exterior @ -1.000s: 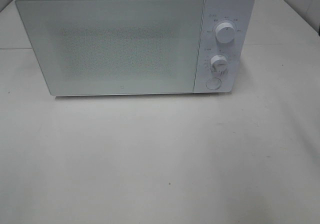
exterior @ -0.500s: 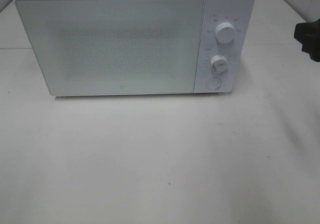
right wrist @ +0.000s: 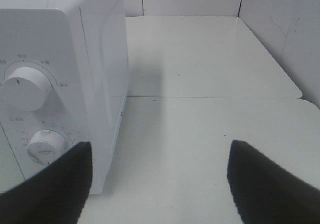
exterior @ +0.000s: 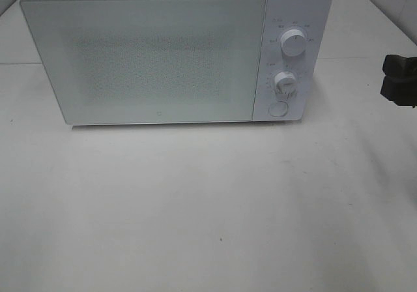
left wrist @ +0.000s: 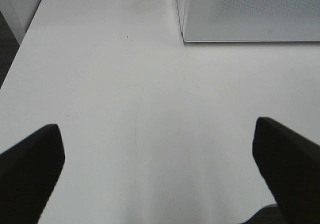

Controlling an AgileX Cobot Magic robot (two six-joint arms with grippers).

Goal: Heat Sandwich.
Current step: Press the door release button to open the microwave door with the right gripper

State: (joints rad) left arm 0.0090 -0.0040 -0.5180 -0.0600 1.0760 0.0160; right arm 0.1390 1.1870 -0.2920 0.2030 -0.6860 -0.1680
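Sandwich could not be made out in any view; whether it lay inside the microwave (exterior: 296, 5) could not be told, since the speckled door (exterior: 143, 60) was shut and nothing was seen through it. The microwave was set toward the back of the white worktop (exterior: 208, 207), with two dials (exterior: 294, 43) and a round button (exterior: 278, 108) stacked on its right-hand panel. The right pincer (right wrist: 159, 184) was held released, jaws wide apart with nothing between them, just off the microwave's right side, near the dials and clear of the casing. The left pincer (left wrist: 160, 169) was likewise spread fully and empty, held over bare worktop with a lower front corner of the microwave ahead of it.
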